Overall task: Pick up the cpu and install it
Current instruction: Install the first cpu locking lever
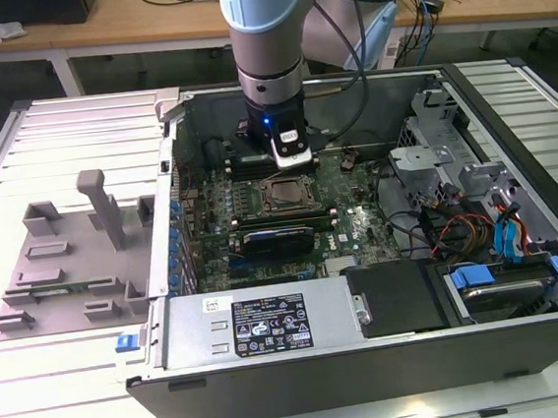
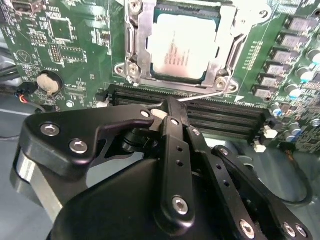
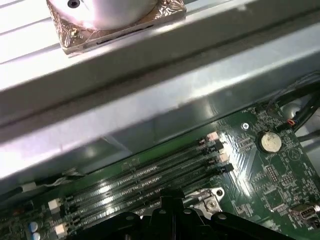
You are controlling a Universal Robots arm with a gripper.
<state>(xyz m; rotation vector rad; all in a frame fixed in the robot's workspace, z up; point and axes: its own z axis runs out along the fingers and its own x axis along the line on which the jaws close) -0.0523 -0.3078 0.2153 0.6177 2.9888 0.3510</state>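
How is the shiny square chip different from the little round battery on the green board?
The cpu is square; the battery is round. The cpu is much bigger than the battery. The cpu sits inside a metal frame, while the battery sits in a black ring holder, off to the side. Both are flat, silvery, and lie on the green board.

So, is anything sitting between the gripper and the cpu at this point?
Nothing visible does. In the second wrist view the cpu lies in the socket frame with its pale top bare. The gripper hangs beside the socket, over the memory slots, with open space between it and the cpu.
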